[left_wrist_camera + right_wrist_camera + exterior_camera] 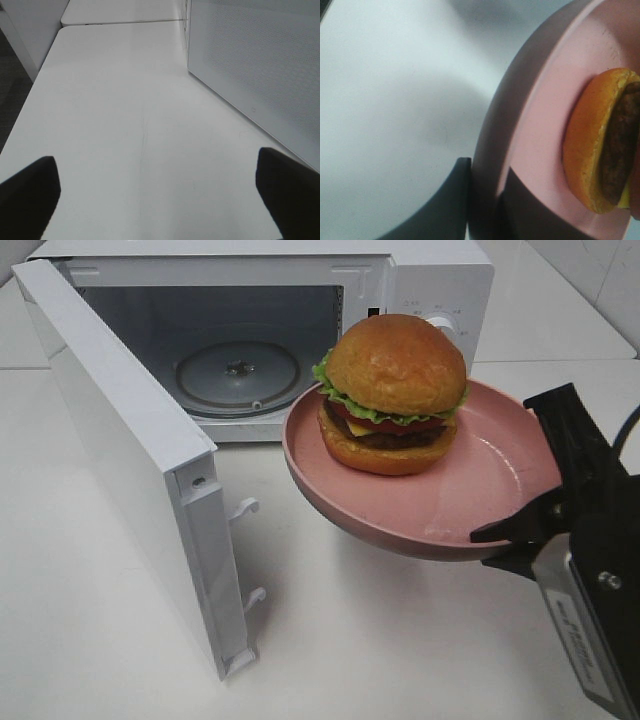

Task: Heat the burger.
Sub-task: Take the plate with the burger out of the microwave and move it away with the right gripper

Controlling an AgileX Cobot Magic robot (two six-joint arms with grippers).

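Note:
The burger (393, 393), with a golden bun, lettuce frill, tomato and dark patty, sits on a round pink plate (490, 480). My right gripper (515, 540) is shut on the plate's near right rim and holds it in the air in front of the open microwave (430, 290). In the right wrist view the burger (600, 145) lies on the pink plate (540, 130), whose rim passes between my fingers (447, 200). My left gripper (160, 192) is open over bare table beside the microwave's open door; it does not show in the high view.
The microwave door (130, 450) stands swung open to the left, with latch hooks on its edge. A glass turntable (238, 375) lies inside the cavity. White table (380, 640) lies in front.

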